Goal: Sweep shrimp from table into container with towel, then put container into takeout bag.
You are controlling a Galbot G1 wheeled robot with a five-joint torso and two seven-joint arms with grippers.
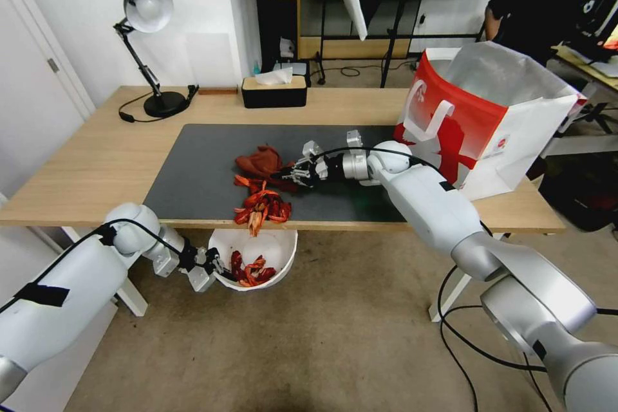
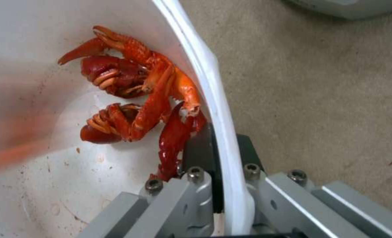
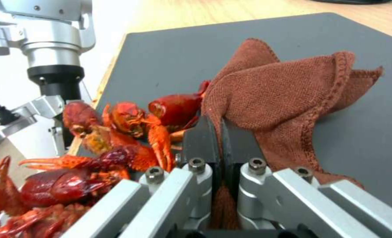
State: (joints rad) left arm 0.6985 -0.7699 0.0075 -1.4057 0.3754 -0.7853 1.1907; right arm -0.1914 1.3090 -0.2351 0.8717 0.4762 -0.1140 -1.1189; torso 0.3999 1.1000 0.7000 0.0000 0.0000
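Observation:
My right gripper (image 1: 288, 175) (image 3: 221, 132) is shut on the rust-brown towel (image 1: 260, 160) (image 3: 284, 96) over the dark mat, beside a pile of red shrimp (image 1: 262, 205) (image 3: 112, 138) at the table's (image 1: 96, 167) front edge. One shrimp hangs over that edge. Below it, my left gripper (image 1: 217, 267) (image 2: 220, 158) is shut on the rim of the white container (image 1: 277, 251) (image 2: 204, 76), held under the table edge. A few shrimp (image 1: 252, 270) (image 2: 134, 99) lie inside it. The red and white takeout bag (image 1: 483, 116) stands open on the table's right end.
A black tissue box (image 1: 273, 90) and a desk lamp (image 1: 147, 45) stand at the back of the table. Beige carpet (image 1: 322, 347) lies below the container. Cables trail on the floor by my right arm.

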